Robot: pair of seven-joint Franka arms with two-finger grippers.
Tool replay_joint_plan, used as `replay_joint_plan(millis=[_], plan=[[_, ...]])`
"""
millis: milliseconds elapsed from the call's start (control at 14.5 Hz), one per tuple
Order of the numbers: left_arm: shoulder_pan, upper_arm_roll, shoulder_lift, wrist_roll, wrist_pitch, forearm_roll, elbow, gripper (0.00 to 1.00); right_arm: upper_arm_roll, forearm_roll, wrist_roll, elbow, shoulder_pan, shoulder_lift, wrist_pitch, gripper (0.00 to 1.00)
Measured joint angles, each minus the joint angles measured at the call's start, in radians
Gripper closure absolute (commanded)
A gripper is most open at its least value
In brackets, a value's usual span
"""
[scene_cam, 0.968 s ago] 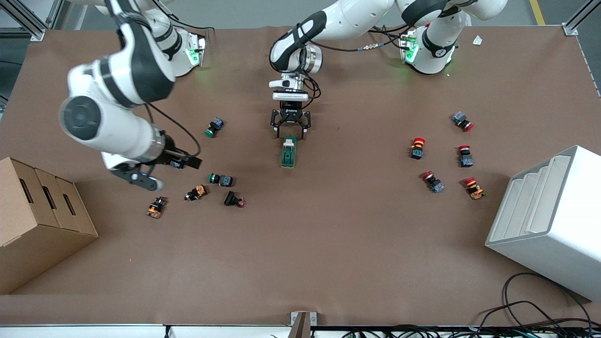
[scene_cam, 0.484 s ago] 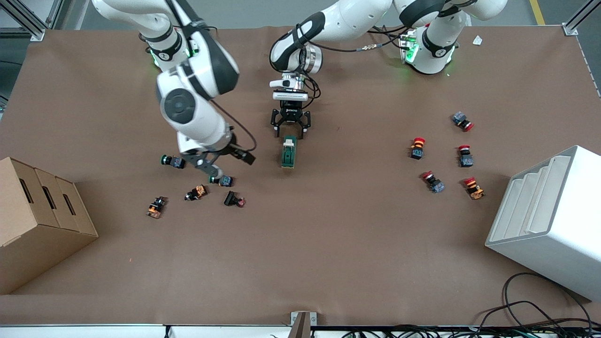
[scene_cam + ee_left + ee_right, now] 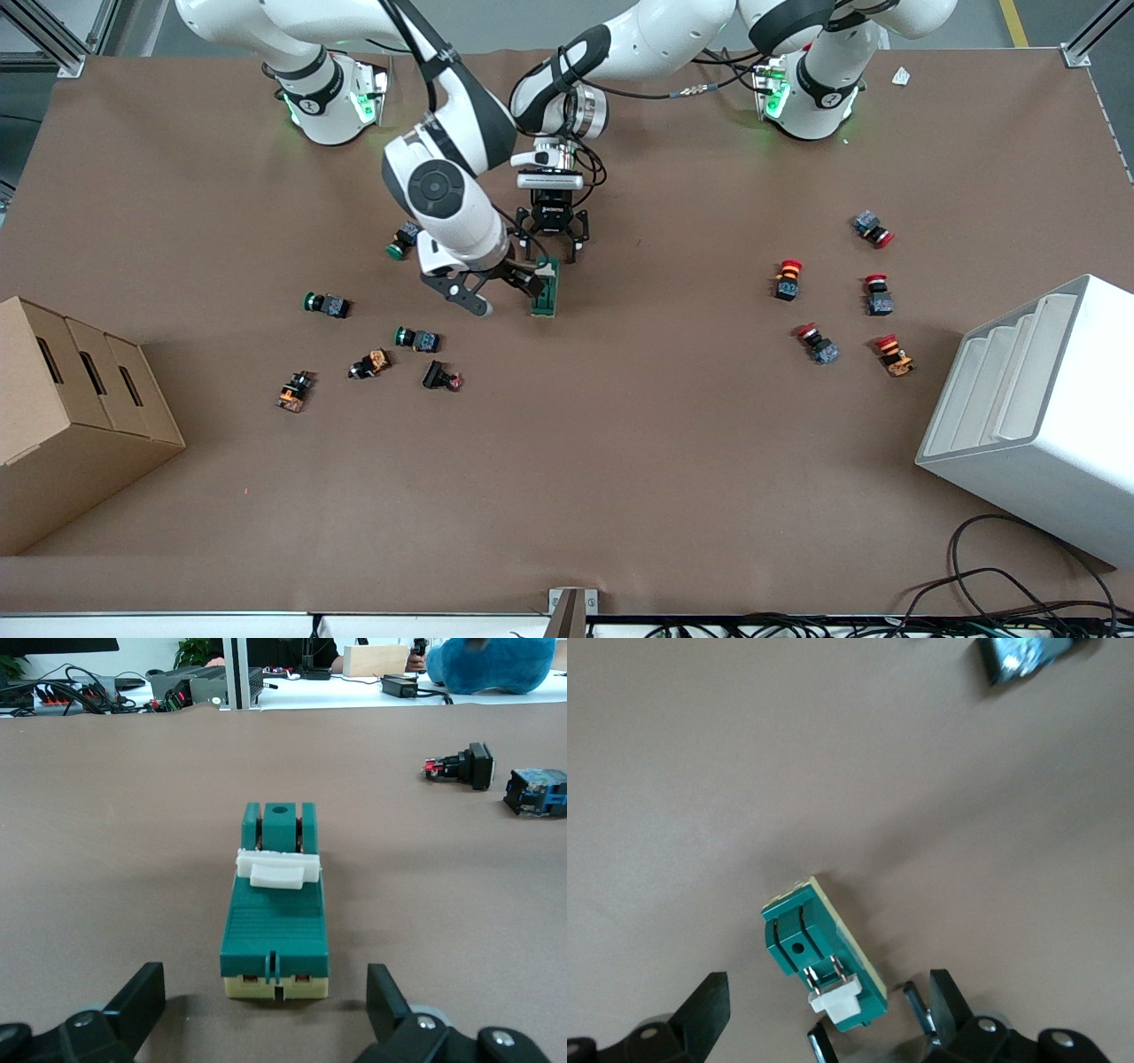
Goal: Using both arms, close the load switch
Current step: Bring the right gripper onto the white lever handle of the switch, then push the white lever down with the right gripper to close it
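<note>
The load switch [image 3: 546, 289] is a dark-green block with a white lever at its end farther from the front camera, lying flat mid-table. My left gripper [image 3: 551, 251] hangs low at that lever end, open, its fingers apart on either side of the switch's line; its wrist view shows the switch [image 3: 276, 904] just ahead of the open left gripper [image 3: 264, 990]. My right gripper [image 3: 500, 291] is open beside the switch, toward the right arm's end. Its wrist view shows the switch [image 3: 819, 966] between the fingers of the open right gripper [image 3: 826, 1003], untouched.
Green push-buttons [image 3: 403, 241] [image 3: 326, 304] [image 3: 416, 338] and orange and black ones [image 3: 370, 363] [image 3: 441, 377] lie toward the right arm's end. Red push-buttons [image 3: 788, 279] [image 3: 878, 294] lie toward the left arm's end. A cardboard box [image 3: 71, 416] and a white rack [image 3: 1036, 416] stand at the table's ends.
My right arm swung from the push-button cluster over to the load switch. A green push-button now lies where that gripper was. My left gripper has barely moved.
</note>
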Motion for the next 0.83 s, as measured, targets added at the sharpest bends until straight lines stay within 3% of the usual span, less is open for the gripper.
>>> replay_joint_plan(millis=[830], plan=[[0.000, 0.000, 0.000, -0.001, 0.000, 0.000, 0.000, 0.00, 0.000, 0.001, 0.223, -0.003, 0.144, 0.156, 0.221, 0.00]])
